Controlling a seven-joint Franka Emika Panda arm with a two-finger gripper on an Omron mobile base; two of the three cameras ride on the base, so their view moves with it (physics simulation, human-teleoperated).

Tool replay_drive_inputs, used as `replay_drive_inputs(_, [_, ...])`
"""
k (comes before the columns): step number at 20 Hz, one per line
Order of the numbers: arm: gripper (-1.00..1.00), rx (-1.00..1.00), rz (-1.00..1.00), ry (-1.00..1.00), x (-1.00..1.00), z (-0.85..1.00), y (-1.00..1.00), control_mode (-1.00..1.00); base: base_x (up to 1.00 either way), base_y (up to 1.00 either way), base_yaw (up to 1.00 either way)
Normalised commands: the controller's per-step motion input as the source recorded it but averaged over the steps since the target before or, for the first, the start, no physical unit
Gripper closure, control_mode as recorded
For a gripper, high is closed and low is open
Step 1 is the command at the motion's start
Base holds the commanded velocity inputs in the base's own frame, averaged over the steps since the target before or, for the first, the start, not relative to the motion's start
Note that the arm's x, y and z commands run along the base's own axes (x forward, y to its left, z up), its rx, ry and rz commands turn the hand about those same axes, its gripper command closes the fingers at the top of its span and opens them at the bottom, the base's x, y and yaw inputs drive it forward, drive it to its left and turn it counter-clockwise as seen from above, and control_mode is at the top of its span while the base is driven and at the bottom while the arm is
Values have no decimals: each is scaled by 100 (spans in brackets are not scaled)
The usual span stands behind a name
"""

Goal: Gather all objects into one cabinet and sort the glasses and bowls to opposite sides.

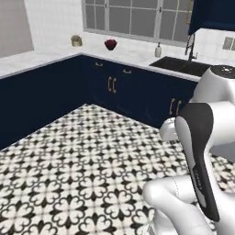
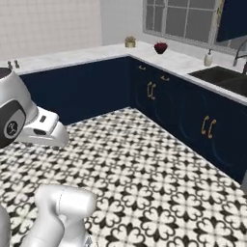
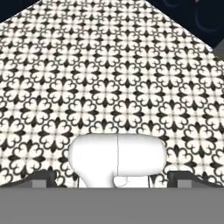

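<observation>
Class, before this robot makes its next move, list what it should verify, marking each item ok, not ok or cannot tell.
1. Gripper open and empty: ok, its fingertips stand wide apart with nothing between them.
2. Hand aimed at a work area: not ok, it faces the tiled floor.
3. Wall cabinet within reach: not ok, it hangs far off, near the sink.
4. Cabinet door state: cannot tell.
5. Where the cups and bowls stand: cannot tell.
</observation>
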Motion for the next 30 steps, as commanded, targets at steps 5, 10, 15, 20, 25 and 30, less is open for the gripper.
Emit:
replay_drive_inputs(5, [-100,0,0,0,0,0,0,100,16,39,-65])
replay_drive_inputs(10, [-100,0,0,0,0,0,0,100,34,52,-63])
replay_drive_inputs(15, [-100,0,0,0,0,0,0,100,34,10,-44])
replay_drive_inputs(20, [-100,0,0,0,0,0,0,100,62,10,-45])
replay_drive_inputs(25, [-100,0,0,0,0,0,0,100,76,18,-41])
replay_drive_inputs(30, [-100,0,0,0,0,0,0,100,79,33,-35])
